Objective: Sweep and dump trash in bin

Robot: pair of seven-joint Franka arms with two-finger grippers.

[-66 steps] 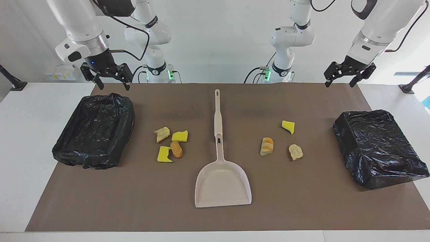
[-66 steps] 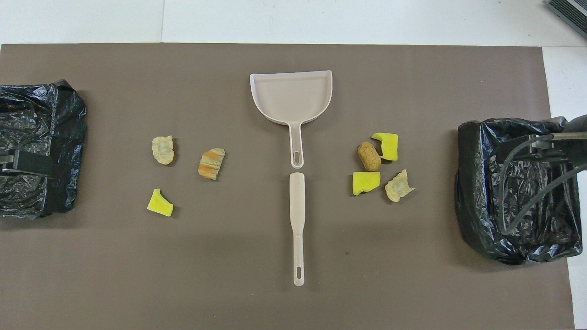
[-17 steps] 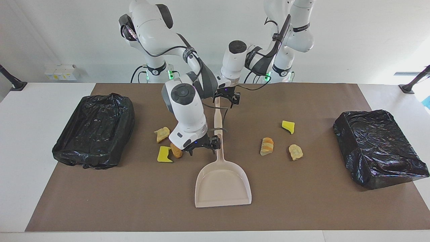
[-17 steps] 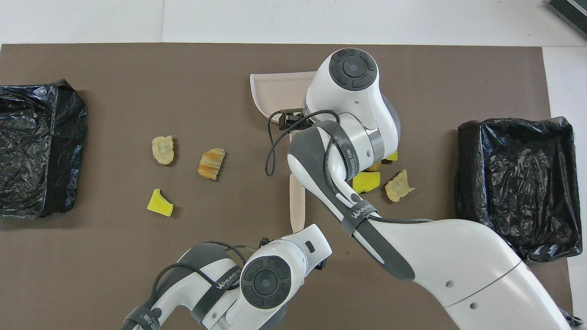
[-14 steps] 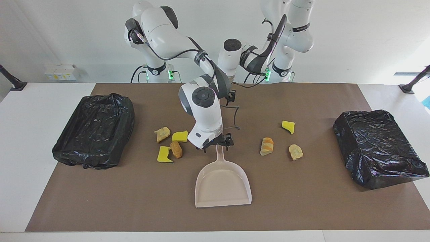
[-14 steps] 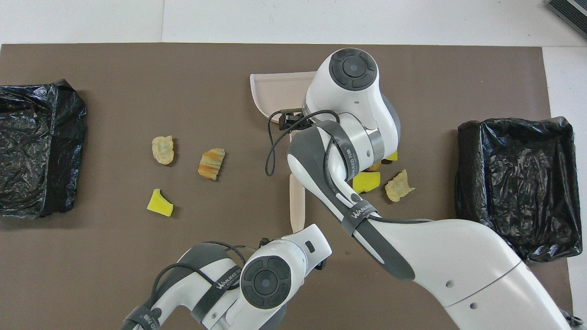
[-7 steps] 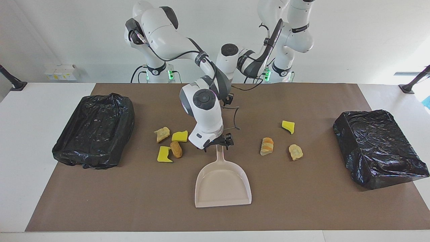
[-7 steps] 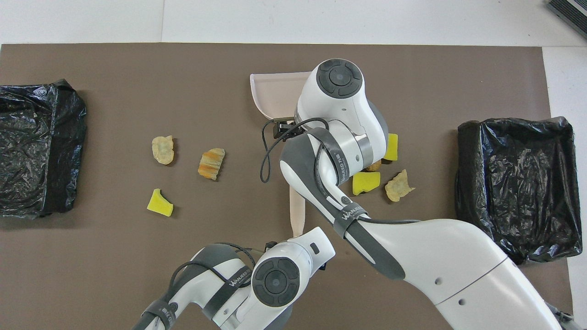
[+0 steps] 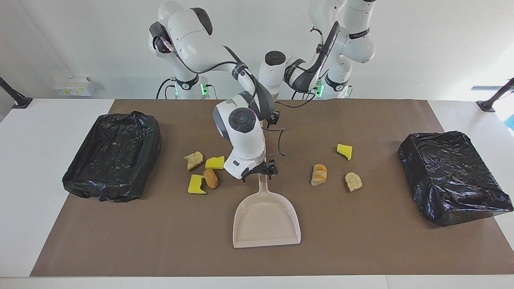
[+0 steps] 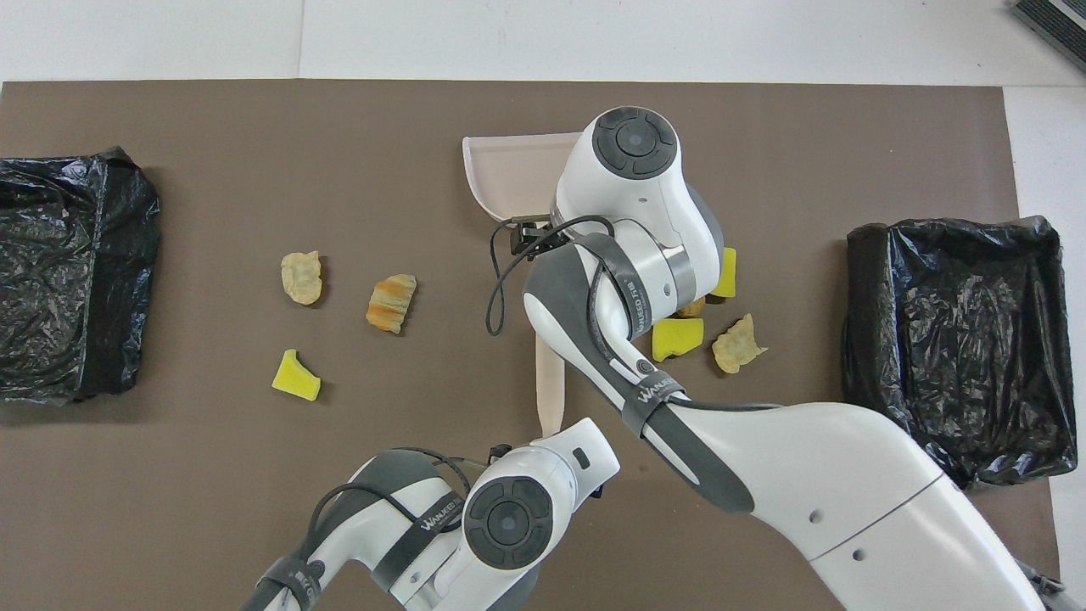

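The right arm is stretched from its base out over the middle of the bench [image 9: 36, 180], bent sharply at the wrist so that the hand points steeply down. The right claw [image 9: 259, 171] is still a little above the handle of the beige dustpan [image 9: 267, 218], and its fingers are seen spread wide, one on each side of the handle, with nothing gripped.

The left arm is folded low, with the wrist turned downward over the end of the brush [image 10: 550, 382] nearest the robots. The left claw [image 9: 274, 119] is mostly hidden, so how far it is open, and whether the brush is held, cannot be told.

The trash [image 9: 210, 178] is scattered on the brown mat [image 9: 160, 241] in two groups. Four pieces are clustered beside the dustpan handle toward the right arm's end, and three pieces [image 9: 319, 174] are spread toward the left arm's end. A black-lined bin [image 9: 114, 156] is placed at one end of the mat and a second bin [image 9: 453, 176] at the other.
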